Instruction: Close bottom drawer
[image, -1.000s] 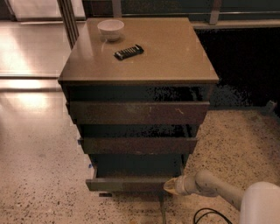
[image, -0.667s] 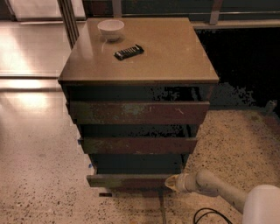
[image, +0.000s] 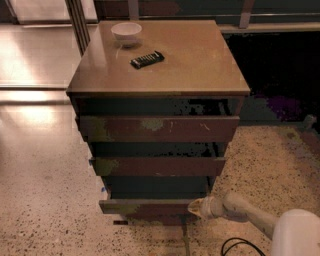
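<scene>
floor (image: 45, 200): speckled terrazzo with glossy glare at the upper left, cut off by the frame on every side. the area right of the cabinet is near black and its contents are unreadable.

cabinet (image: 195, 60): brown top over three dark drawer fronts, each with a dark gap showing above it. the gaps are noisy shadow and nothing inside is legible. the base is hidden behind the lowest front.

top drawer (image: 159, 129): widest front, just under the top's edge. middle drawer (image: 157, 166): directly below it.

bottom drawer (image: 142, 206): lowest of the three, near the floor and standing partly out. its inner floor is lost in shadow.

robot body (image: 299, 235): white, cut off at the lower right corner. arm (image: 247, 214): pale, runs from the body up and left toward the cabinet.

gripper (image: 196, 207): low, at the right end of the bottom drawer's front, with its tip against it. it is shut; whether it grips anything thin cannot be told.

post (image: 77, 25): metal, behind the cabinet's left corner, cut off at the top.

bowl (image: 126, 33): white, on the rear left of the cabinet top.

black remote-like object (image: 147, 59): lies diagonally just in front of the bowl, not touching it. its markings are unreadable.

cable (image: 240, 246): black loop on the floor under the arm, cut by the bottom edge.
</scene>
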